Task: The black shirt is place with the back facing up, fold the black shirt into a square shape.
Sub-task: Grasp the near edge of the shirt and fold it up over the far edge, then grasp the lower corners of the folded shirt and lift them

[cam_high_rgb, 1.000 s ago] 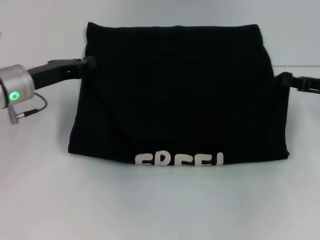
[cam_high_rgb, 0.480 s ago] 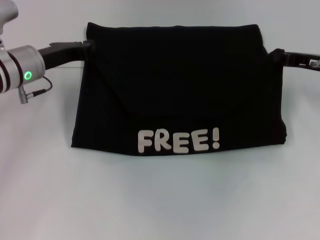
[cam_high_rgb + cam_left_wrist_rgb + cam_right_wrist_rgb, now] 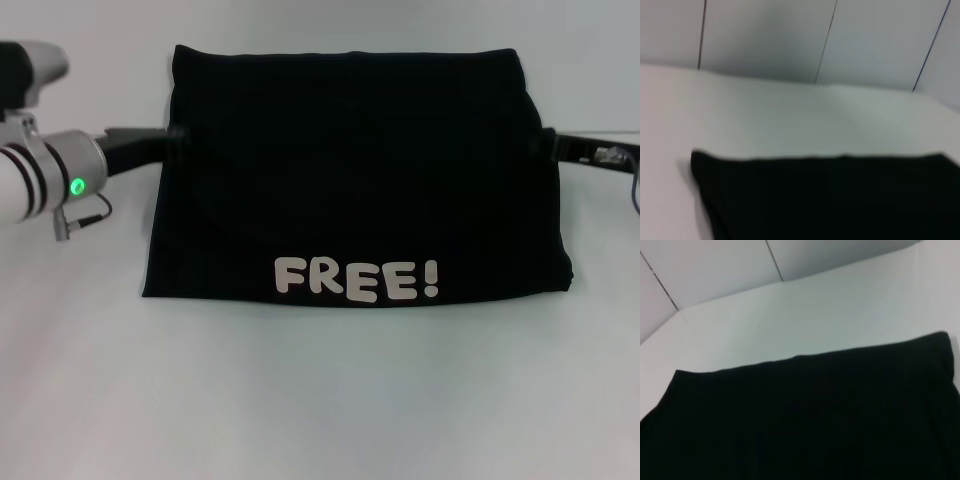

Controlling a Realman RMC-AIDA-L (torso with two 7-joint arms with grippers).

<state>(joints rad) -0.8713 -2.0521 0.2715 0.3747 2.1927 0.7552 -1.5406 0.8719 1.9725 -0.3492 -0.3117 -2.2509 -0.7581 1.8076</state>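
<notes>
The black shirt (image 3: 350, 170) lies folded into a wide rectangle on the white table (image 3: 320, 400). White lettering "FREE!" (image 3: 357, 280) shows along its near edge. My left gripper (image 3: 176, 134) is at the shirt's left edge near the far corner. My right gripper (image 3: 545, 146) is at the shirt's right edge at about the same depth. Both gripper tips merge with the black fabric, so I cannot see whether they hold it. The shirt also fills the near part of the left wrist view (image 3: 830, 200) and the right wrist view (image 3: 805, 420).
The white table stretches bare in front of the shirt and on both sides. A pale panelled wall (image 3: 830, 40) stands behind the table's far edge. A thin cable (image 3: 85, 215) hangs under my left wrist.
The lettering, half hidden a second ago, now shows in full at the near edge. Both grippers came down a little along the shirt's side edges.
</notes>
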